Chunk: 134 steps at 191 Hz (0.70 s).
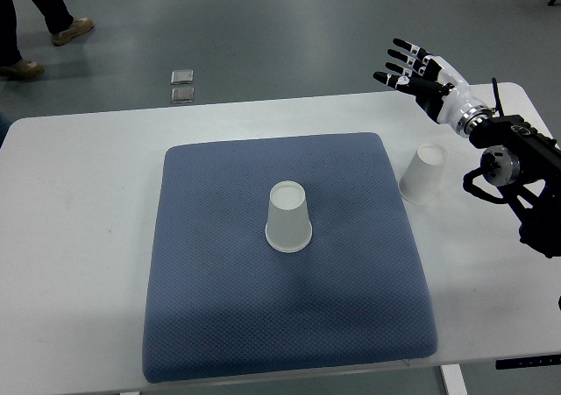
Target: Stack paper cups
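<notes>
Paper cups await stacking: one (288, 217) stands upside down at the centre of the blue mat (210, 307), a second (424, 174) just off the mat's right edge, where the right hand (415, 69) hovers beyond it, fingers spread, holding nothing

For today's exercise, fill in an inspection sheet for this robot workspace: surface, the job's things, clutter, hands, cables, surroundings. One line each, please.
Surface: white rectangular table with a blue textured square mat lying on it.
Job's things: one white paper cup upside down near the middle of the mat; a second white paper cup upside down on the bare table just right of the mat. Not stacked.
Clutter: nothing seen on the table.
Hands: right hand raised over the far right corner, fingers spread, holding nothing; left hand not in view.
Cables: a black one loops out from the right arm's wrist.
Surroundings: grey floor, two small metal plates on it, a person's legs and shoes at far left.
</notes>
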### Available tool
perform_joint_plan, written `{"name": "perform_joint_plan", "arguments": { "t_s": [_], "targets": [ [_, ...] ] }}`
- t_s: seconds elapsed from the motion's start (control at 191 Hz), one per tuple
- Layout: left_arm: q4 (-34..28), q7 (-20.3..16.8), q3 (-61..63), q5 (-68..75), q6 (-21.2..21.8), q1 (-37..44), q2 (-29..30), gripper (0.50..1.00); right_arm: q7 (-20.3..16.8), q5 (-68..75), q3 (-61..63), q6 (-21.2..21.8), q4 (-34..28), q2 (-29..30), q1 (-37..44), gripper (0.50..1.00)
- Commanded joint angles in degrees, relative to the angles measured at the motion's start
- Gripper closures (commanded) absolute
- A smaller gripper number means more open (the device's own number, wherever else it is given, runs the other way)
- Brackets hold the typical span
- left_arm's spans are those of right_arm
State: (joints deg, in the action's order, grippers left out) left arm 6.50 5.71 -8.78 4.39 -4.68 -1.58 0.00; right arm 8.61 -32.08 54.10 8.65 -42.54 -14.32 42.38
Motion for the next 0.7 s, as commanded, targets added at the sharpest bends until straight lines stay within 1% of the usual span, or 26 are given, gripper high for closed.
{"name": "perform_joint_plan", "arguments": {
  "t_s": [0.0,0.408,0.696],
  "targets": [
    [0.0,0.0,0.0,0.0,0.0,0.0,0.0,0.500,0.0,0.0,-0.1,0.1,0.0,0.0,0.0,0.581],
    [0.0,0.0,-0.1,0.1,0.0,0.1,0.0,0.500,0.6,0.0,-0.2,0.5,-0.3,0.1,-0.5,0.581],
    [0.0,0.0,-0.1,0.0,0.0,0.1,0.0,0.500,0.6,0.0,-0.1,0.7,-0.3,-1.0,-0.5,0.581]
  ]
}}
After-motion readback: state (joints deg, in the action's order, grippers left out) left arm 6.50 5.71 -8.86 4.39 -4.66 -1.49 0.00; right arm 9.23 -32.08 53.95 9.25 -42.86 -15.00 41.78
